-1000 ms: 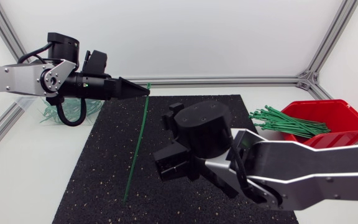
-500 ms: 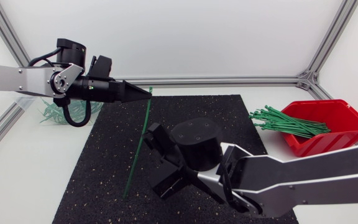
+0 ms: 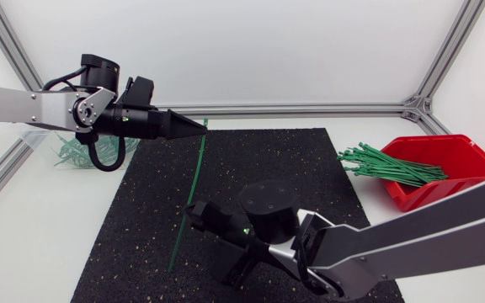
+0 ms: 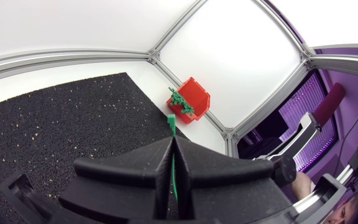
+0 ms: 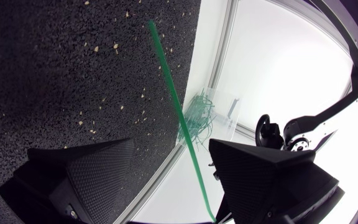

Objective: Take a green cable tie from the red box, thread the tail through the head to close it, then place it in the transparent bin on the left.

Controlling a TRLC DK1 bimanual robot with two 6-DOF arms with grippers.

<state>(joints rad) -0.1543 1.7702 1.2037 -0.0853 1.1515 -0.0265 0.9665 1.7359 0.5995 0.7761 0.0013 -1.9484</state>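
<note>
In the head view, the right gripper (image 3: 212, 242) has come down and toward the left during the last second. Earlier it hung over the middle of the black mat (image 3: 259, 164); now it sits low beside the lower half of the green cable tie (image 3: 190, 198). The left gripper (image 3: 195, 124) has only shifted a little and keeps the tie by its upper end, so the strip hangs down in front of the mat. I judge this to mean that picking is finished and the right arm is lining up to take the tail for threading. The red box (image 3: 457, 156) with the remaining ties stands at the right, well apart, and the transparent bin (image 3: 72, 153) is behind the left arm, partly hidden. In the left wrist view, the left gripper (image 4: 173, 149) has its two fingers pressed together on the tie (image 4: 174, 171), and the head of the tie sticks out just past the tips. In the right wrist view, the right gripper (image 5: 173, 149) is wide apart, and the tie (image 5: 178, 121) runs through the gap between the fingers without touching either, so it holds nothing yet. The bin (image 5: 211, 111) shows beyond it. I cannot tell if the tail end rests on the mat.
</note>
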